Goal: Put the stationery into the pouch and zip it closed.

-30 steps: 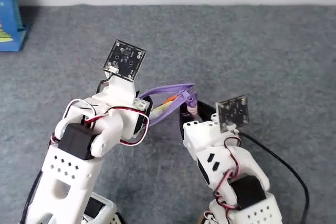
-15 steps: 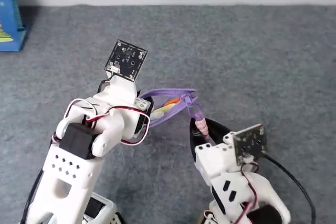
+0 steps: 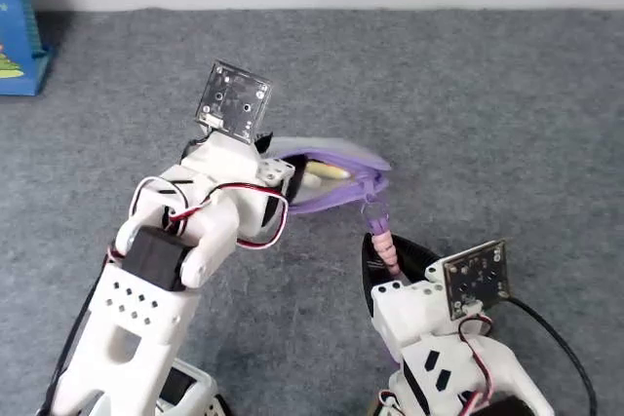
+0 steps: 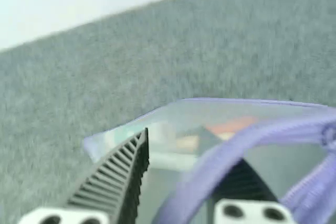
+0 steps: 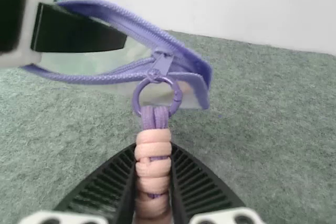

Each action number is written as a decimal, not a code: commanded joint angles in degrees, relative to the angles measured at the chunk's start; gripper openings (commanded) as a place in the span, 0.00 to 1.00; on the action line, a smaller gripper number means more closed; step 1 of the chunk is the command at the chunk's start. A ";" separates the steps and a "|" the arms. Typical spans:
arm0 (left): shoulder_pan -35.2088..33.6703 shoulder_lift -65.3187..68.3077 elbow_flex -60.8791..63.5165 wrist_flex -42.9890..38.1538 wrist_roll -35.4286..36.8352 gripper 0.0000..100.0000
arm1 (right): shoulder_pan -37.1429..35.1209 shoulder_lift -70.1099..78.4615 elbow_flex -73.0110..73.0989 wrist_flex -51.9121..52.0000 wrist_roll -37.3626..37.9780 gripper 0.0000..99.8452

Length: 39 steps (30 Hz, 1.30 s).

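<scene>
High view: your left pincer (image 3: pixel 280 165) is opening around the pouch (image 3: pixel 346 157) holding stationery (image 3: pixel 327 172); your right pincer (image 3: pixel 385 258) pinches its zip cord (image 3: pixel 380 233).

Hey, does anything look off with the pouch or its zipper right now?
Nothing spilled or torn. The pouch is stretched between the left end effector and the right end effector, which grips the pink pull cord; its zipper gapes open beside the slider.

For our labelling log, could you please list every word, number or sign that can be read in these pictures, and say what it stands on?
No text can be read.
Blue box: coloured print, too small and cut off to read.
Camera boards: tiny marks, too small to read.
Pouch: no print shows.
</scene>
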 commanded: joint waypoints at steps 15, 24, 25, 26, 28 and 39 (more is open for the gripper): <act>0.26 -0.79 2.33 -2.90 -4.13 0.22 | 0.13 -0.04 -2.90 0.48 0.00 0.01; -2.90 -0.79 2.07 2.20 -4.31 0.07 | 2.24 0.13 -2.64 1.80 -1.58 0.04; -2.64 -0.79 2.07 2.29 -4.31 0.06 | 2.24 0.13 -2.64 2.51 -1.67 0.07; -2.46 -0.79 2.07 2.29 -4.04 0.05 | 2.24 0.22 -2.55 3.12 -2.02 0.11; -1.85 -0.79 2.07 2.11 -3.96 0.03 | 2.24 0.22 -2.55 4.09 -4.22 0.17; -0.97 -8.88 -2.33 12.22 -1.14 0.02 | 2.42 0.22 1.32 -3.56 -5.54 0.17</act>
